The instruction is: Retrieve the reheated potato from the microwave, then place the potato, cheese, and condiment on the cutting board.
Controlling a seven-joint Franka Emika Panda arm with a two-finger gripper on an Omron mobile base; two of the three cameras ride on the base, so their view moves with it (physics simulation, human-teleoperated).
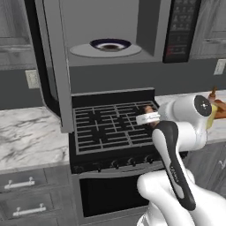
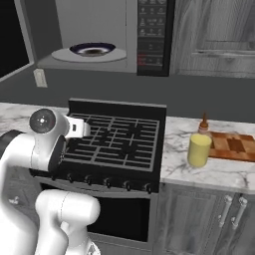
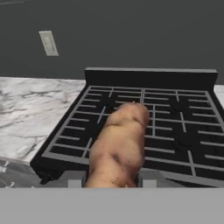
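Observation:
My gripper [image 3: 109, 181] is shut on the potato [image 3: 120, 144], a tan oval lump that sticks out forward between the finger tips, above the stove grates. From the left base camera the gripper [image 1: 149, 114] hovers over the right rear burner with the potato [image 1: 148, 108] just showing. The microwave [image 2: 154, 35] hangs above with its door [image 1: 53, 66] swung wide to the left. The pale-yellow condiment [image 2: 199, 148] stands on the right counter against the near left corner of the checkered cutting board [image 2: 234, 145]. The cheese is hidden.
A black stove [image 2: 117, 137] lies under the hand. Inside the microwave a glass turntable [image 1: 106, 50] carries a dark-rimmed bowl [image 1: 110, 44]. Marble counter [image 1: 31, 137] runs to both sides. The open door juts out over the stove's left edge.

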